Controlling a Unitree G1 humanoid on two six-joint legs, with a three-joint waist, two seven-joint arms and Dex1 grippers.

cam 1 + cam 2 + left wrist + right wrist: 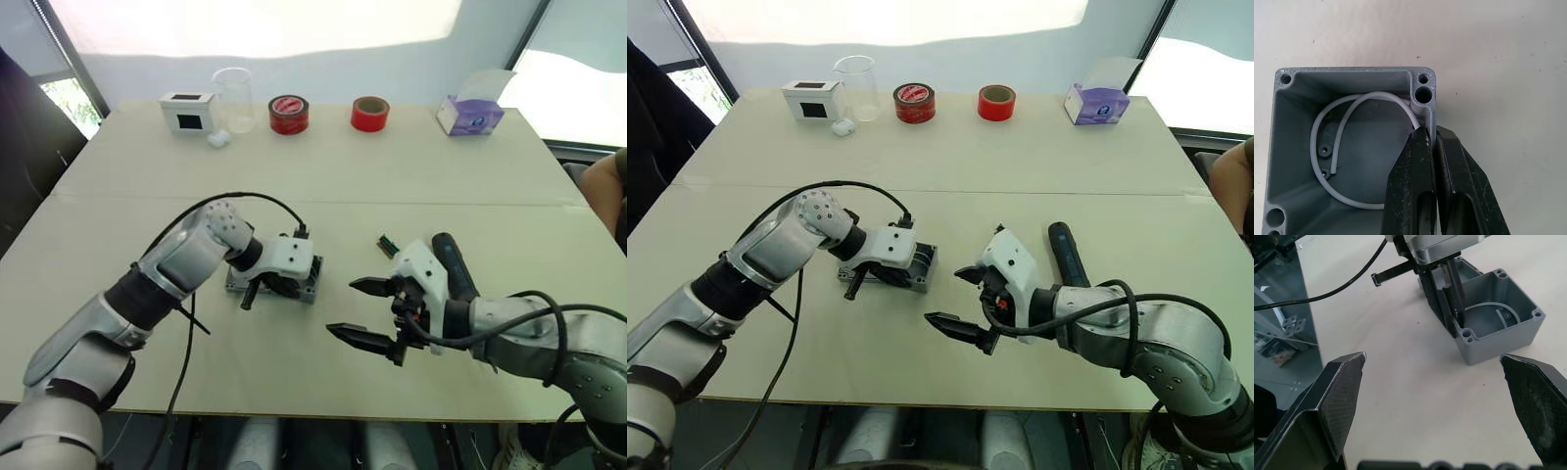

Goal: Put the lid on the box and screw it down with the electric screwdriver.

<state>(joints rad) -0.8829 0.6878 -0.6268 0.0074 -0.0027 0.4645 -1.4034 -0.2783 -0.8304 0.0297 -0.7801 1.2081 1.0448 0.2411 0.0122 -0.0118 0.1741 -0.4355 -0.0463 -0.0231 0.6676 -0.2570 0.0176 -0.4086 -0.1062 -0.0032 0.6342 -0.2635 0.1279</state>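
The left tool (1432, 161) is reached down onto the box (1352, 147), its fingers clenched on one side wall. The right tool (367, 313) is held spread and released beside the box. The electric screwdriver (453, 264) is partly hidden behind the right arm. Both things are carried on a pale worktop (411, 186).

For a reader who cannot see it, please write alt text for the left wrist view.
The left gripper pinches one wall of the open grey box, one black finger inside and one outside. A white wire curls across the box floor, screw holes sit at its corners, and it rests on a pale table.
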